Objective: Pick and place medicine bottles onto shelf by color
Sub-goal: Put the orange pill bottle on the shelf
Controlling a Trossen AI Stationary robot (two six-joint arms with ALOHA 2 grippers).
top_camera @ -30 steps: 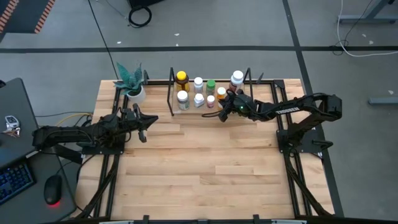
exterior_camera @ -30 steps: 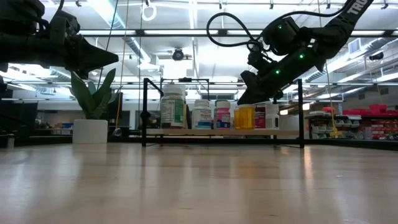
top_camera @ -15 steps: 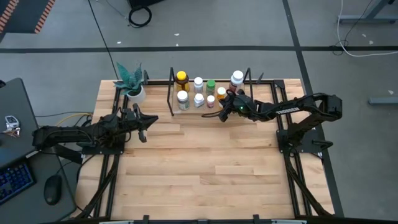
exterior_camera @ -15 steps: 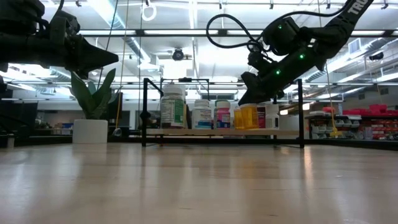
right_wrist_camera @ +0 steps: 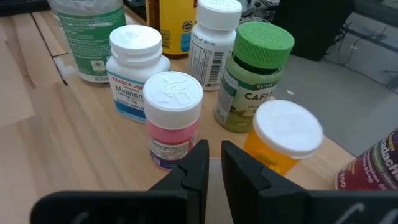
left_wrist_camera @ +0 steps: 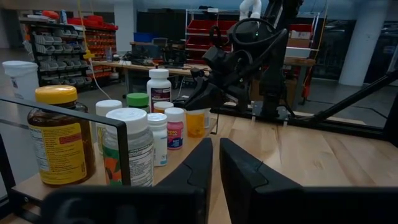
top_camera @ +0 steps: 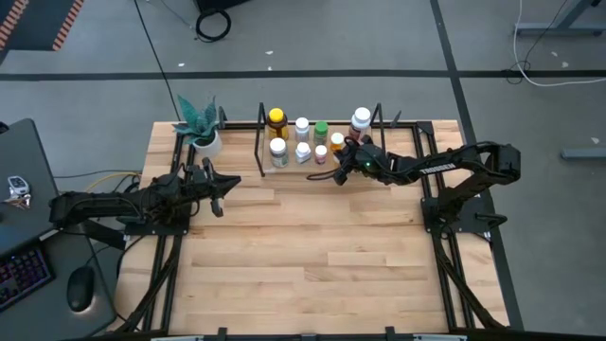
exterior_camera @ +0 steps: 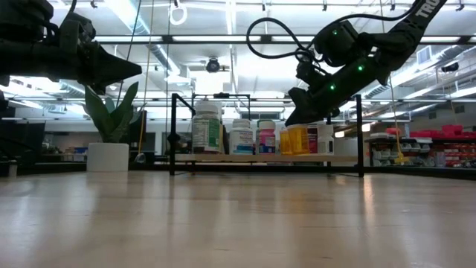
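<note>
The shelf (top_camera: 284, 168), black uprights on a light wooden base, stands at the table's far edge with several medicine bottles on it. These include a yellow-capped amber one (top_camera: 276, 119), a green one (right_wrist_camera: 252, 74), a pink one (right_wrist_camera: 174, 121), an orange one (right_wrist_camera: 281, 140) and white ones (right_wrist_camera: 134, 71). My right gripper (right_wrist_camera: 214, 163) is shut and empty. It slants down at the shelf's right part, just above and in front of the pink and orange bottles (exterior_camera: 294, 140). My left gripper (left_wrist_camera: 214, 158) is shut and level, high over the table's left side (top_camera: 218, 197).
A white pot with a green plant (top_camera: 205, 139) stands left of the shelf. A dark red bottle (right_wrist_camera: 373, 165) stands at the shelf's right end beside my right gripper. Bare wooden tabletop (top_camera: 312, 246) stretches from the shelf to the near edge.
</note>
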